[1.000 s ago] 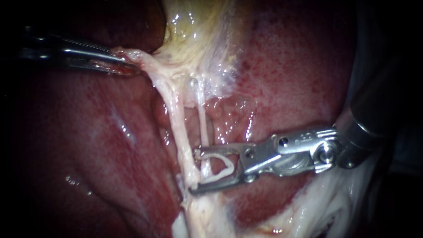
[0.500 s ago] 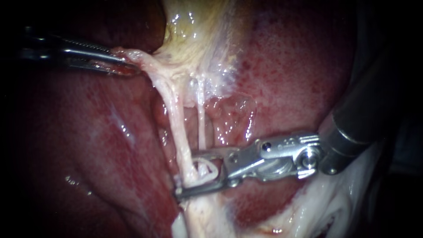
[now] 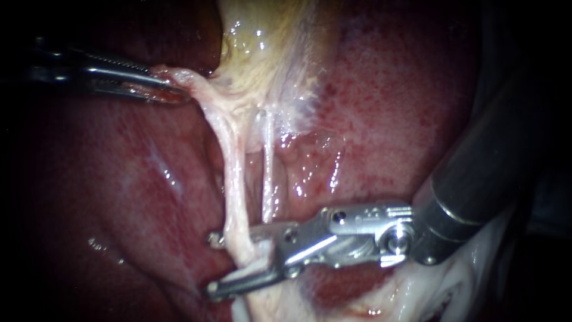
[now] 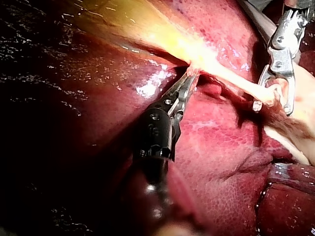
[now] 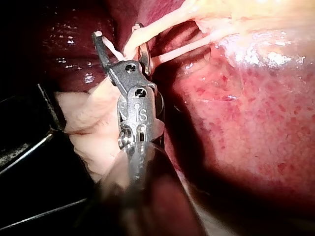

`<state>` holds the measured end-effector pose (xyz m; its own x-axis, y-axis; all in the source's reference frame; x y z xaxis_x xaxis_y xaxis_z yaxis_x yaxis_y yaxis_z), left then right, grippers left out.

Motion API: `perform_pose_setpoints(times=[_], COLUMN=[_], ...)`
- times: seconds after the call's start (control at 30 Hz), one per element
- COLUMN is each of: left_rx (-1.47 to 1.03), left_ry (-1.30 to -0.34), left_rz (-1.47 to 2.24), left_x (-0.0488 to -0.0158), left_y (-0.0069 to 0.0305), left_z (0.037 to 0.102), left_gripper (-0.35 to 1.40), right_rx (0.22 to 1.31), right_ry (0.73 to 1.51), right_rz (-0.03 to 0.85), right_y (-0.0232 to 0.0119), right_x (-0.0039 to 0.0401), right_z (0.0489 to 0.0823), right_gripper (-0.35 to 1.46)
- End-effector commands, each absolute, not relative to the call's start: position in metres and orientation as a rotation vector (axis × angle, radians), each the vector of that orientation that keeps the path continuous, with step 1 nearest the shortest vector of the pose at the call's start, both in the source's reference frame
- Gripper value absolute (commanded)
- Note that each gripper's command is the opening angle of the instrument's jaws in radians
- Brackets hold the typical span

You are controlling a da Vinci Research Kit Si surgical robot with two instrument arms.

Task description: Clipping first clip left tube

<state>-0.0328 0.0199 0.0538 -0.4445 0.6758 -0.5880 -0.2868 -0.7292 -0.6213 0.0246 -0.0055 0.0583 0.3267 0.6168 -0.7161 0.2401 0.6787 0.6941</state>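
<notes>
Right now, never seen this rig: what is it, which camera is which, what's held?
A surgical robot at a bench, working on a pig's liver and yellowish gallbladder. One picture comes from the endoscope; the other two from cameras on each arm. The left instrument ends in a pincer, jaws shut on pale tissue below the gallbladder, holding it taut. Two tubes run down from there. The right instrument has its pincer open, its jaws either side of the left tube; the thinner right tube runs alongside.
</notes>
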Motion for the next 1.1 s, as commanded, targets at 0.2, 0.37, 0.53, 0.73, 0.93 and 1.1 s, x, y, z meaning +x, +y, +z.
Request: perform_pose_setpoints(times=[0.2, 0.37, 0.53, 0.73, 0.93, 1.1], left_rx=[-1.166, -1.166, -1.166, -1.166, -1.166, -1.166], left_ry=[-0.592, -0.592, -0.592, -0.592, -0.592, -0.592], left_rz=[2.185, 2.185, 2.185, 2.185, 2.185, 2.185], left_x=[-0.0327, -0.0327, -0.0327, -0.0327, -0.0327, -0.0326], left_y=[0.0199, 0.0199, 0.0199, 0.02, 0.0201, 0.0202], left_z=[0.0538, 0.0538, 0.0538, 0.0539, 0.054, 0.0541], left_gripper=[-0.35, -0.35, -0.35, -0.35, -0.35, -0.35], right_rx=[0.852, 0.859, 0.873, 0.896, 0.953, 0.957], right_ry=[1.245, 1.247, 1.24, 1.226, 1.19, 1.187], right_rz=[0.296, 0.297, 0.31, 0.338, 0.409, 0.412], right_y=[-0.0053, -0.0044, -0.0042, -0.0041, -0.0039, -0.0039], right_x=[0.0243, 0.0235, 0.023, 0.0228, 0.0222, 0.0221], right_z=[0.0571, 0.0568, 0.0569, 0.057, 0.0573, 0.0574], right_gripper=[0.43, 0.24, 0.0, -0.28, -0.35, -0.35])
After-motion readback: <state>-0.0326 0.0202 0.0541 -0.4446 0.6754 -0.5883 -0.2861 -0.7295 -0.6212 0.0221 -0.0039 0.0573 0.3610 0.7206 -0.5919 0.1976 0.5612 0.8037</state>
